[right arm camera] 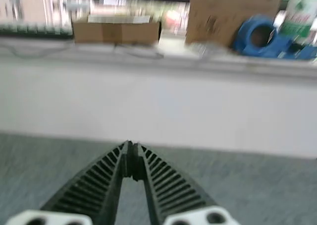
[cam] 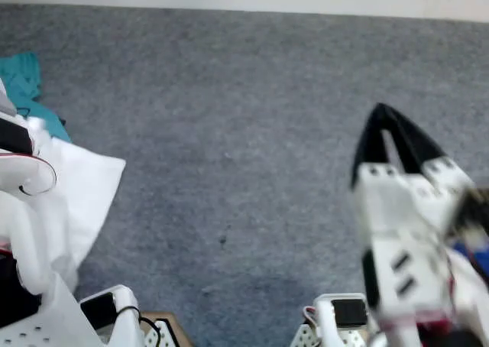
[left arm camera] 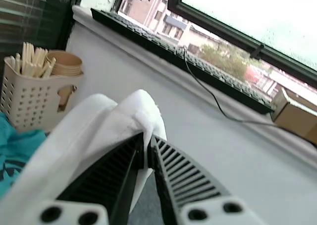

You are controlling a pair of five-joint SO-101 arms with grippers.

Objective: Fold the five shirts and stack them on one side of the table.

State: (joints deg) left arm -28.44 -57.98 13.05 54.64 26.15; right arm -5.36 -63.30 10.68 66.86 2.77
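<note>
Left fingers (left arm camera: 146,141) pinch white shirt (left arm camera: 94,131) fold between tips; right fingers (right arm camera: 130,154) closed, empty.

**Light source:** daylight from the window (left arm camera: 257,12) beyond the table; the sky there glares to plain white.
**White shirt** (left arm camera: 94,136): brightly lit on its upper folds, greyer on the underside.
**Grey mat** (cam: 244,133): evenly lit in the high view, with a faint, soft-edged shadow (cam: 252,297) at its near edge.
**Wall** (right arm camera: 158,101): pale, flatly and evenly lit.
</note>
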